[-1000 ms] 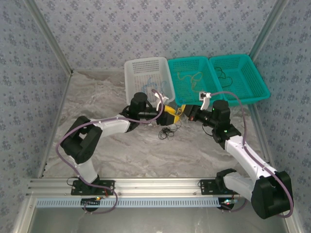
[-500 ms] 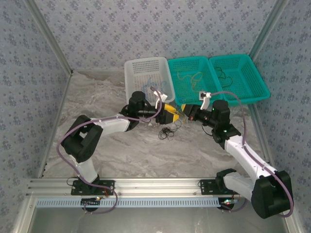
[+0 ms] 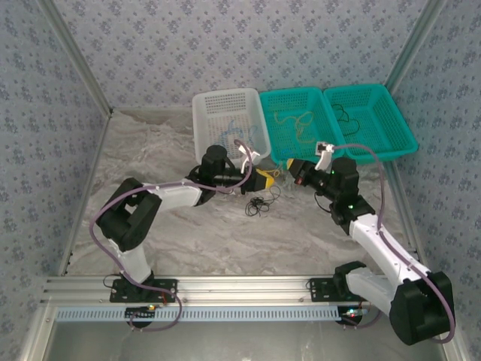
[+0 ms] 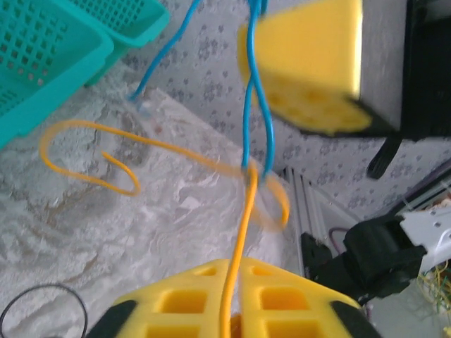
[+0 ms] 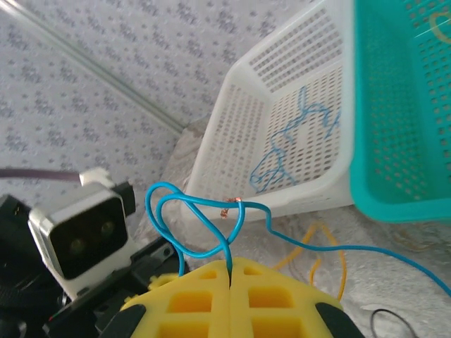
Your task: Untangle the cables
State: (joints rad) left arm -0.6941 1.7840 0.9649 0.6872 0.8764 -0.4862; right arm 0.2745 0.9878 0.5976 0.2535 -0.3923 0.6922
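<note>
Above the table's middle, my left gripper (image 3: 267, 178) and right gripper (image 3: 288, 168) face each other a short way apart. The left gripper (image 4: 237, 265) is shut on a yellow cable (image 4: 238, 225), which runs away from it to a loose loop (image 4: 70, 128) above the table. It crosses a blue cable (image 4: 246, 105) hanging from the right gripper's yellow fingers (image 4: 310, 63). The right gripper (image 5: 230, 263) is shut on that blue cable (image 5: 184, 211), which curls into loops above the jaws and trails off right. A black cable (image 3: 260, 204) lies coiled on the table below both grippers.
Three baskets stand in a row at the back: a white basket (image 3: 201, 120) holding a blue cord (image 5: 292, 144), a teal basket (image 3: 267, 128) with tan cord, and another teal basket (image 3: 402, 124) with black cord. Bare marbled table lies left and in front.
The left gripper's jaws, open before, have shut on the yellow cable. The right gripper has drawn slightly back and to the right with the blue cable.
</note>
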